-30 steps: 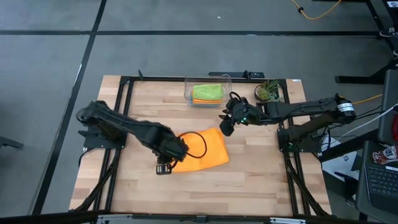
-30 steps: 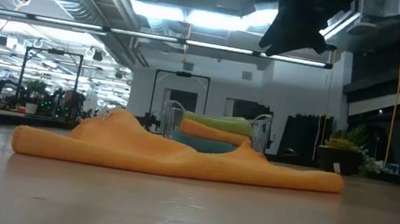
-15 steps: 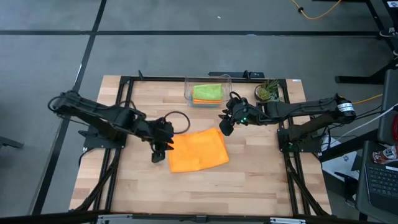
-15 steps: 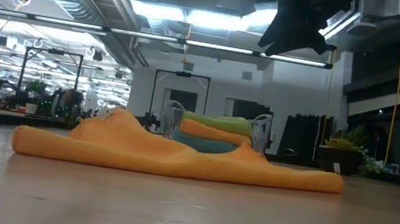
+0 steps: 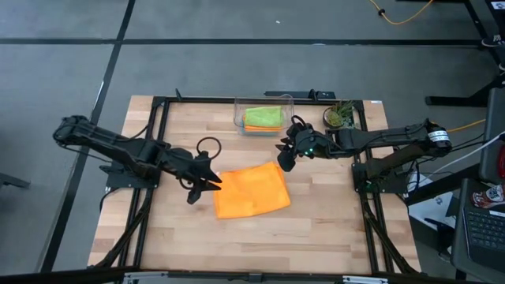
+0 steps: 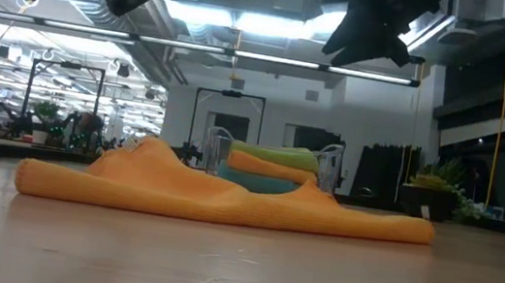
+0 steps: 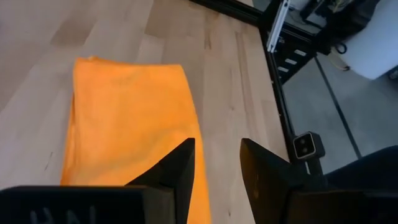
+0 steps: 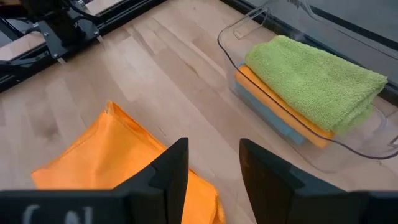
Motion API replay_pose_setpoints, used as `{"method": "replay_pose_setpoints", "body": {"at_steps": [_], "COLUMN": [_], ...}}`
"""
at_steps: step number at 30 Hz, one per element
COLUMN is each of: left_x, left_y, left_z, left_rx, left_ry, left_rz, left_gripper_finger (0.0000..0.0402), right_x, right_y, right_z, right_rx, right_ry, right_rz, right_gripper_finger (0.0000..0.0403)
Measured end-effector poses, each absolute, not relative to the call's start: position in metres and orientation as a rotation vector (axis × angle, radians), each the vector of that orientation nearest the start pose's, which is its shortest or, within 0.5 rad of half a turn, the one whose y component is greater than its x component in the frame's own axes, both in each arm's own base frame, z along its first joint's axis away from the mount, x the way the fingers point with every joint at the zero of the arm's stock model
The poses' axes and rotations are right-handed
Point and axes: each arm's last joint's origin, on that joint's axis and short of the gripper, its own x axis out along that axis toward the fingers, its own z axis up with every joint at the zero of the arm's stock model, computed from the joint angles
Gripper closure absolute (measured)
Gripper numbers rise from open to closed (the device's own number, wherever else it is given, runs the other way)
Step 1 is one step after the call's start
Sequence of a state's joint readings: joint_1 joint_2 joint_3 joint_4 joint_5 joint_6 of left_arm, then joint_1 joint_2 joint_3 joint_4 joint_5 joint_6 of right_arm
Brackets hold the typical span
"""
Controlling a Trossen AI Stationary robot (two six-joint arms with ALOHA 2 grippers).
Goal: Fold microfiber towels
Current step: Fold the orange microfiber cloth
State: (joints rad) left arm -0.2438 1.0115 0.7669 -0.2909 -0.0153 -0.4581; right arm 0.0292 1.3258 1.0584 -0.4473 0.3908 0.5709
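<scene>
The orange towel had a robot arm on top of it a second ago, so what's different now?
The left gripper has pulled back off the orange towel toward its own side and now hangs beside the towel's edge, holding nothing. The towel, the right gripper and the clear bin of folded towels stayed put.

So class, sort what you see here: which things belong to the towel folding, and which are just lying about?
Belongs to the job:
- orange towel on the table
- lime green towel, second orange towel and blue towel, stacked in the bin
- clear plastic bin

Lying about:
- potted plant

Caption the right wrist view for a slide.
Right gripper hovers open above the folded orange towel, facing the clear bin of stacked towels.
</scene>
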Motion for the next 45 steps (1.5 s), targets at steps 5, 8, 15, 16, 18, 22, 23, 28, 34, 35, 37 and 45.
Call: {"method": "replay_pose_setpoints", "body": {"at_steps": [5,8,15,16,18,22,23,28,34,35,37,45], "left_x": [0.2011,0.1996,0.1984,0.1985,0.1984,0.1984,0.1984,0.1985,0.1985,0.1985,0.1986,0.199], "left_y": [-0.0484,-0.048,-0.0478,-0.0478,-0.0478,-0.0478,-0.0478,-0.0478,-0.0478,-0.0478,-0.0476,-0.0467], "left_z": [0.2761,0.2804,0.282,0.282,0.282,0.282,0.282,0.2819,0.2819,0.2819,0.2818,0.2822], "left_rx": [-0.384,-0.371,-0.369,-0.372,-0.372,-0.372,-0.37,-0.366,-0.366,-0.367,-0.366,-0.37], "left_ry": [0.557,0.523,0.511,0.511,0.512,0.512,0.512,0.512,0.513,0.513,0.512,0.498], "left_rz": [-0.1,-0.114,-0.117,-0.117,-0.116,-0.116,-0.117,-0.117,-0.117,-0.117,-0.112,-0.075], "left_gripper_finger": [0.0282,0.0282,0.0282,0.0282,0.0282,0.0282,0.0282,0.0282,0.0282,0.0282,0.0282,0.0282], "right_x": [0.2814,0.2822,0.2825,0.2825,0.2825,0.2825,0.2825,0.2825,0.2825,0.2826,0.2834,0.2851], "right_y": [-0.0029,-0.0031,-0.0031,-0.0031,-0.0031,-0.0031,-0.0031,-0.0031,-0.0031,-0.0031,-0.0031,-0.0022], "right_z": [0.2927,0.2937,0.294,0.294,0.294,0.294,0.294,0.294,0.294,0.2941,0.2949,0.2964], "right_rx": [0.397,0.399,0.399,0.399,0.399,0.398,0.398,0.398,0.398,0.398,0.403,0.393], "right_ry": [0.553,0.538,0.533,0.534,0.534,0.534,0.534,0.534,0.534,0.532,0.521,0.515], "right_rz": [-0.527,-0.529,-0.53,-0.529,-0.529,-0.529,-0.529,-0.529,-0.53,-0.529,-0.527,-0.485], "right_gripper_finger": [0.0258,0.0258,0.0258,0.0258,0.0258,0.0258,0.0258,0.0258,0.0258,0.0258,0.0258,0.0241]}}
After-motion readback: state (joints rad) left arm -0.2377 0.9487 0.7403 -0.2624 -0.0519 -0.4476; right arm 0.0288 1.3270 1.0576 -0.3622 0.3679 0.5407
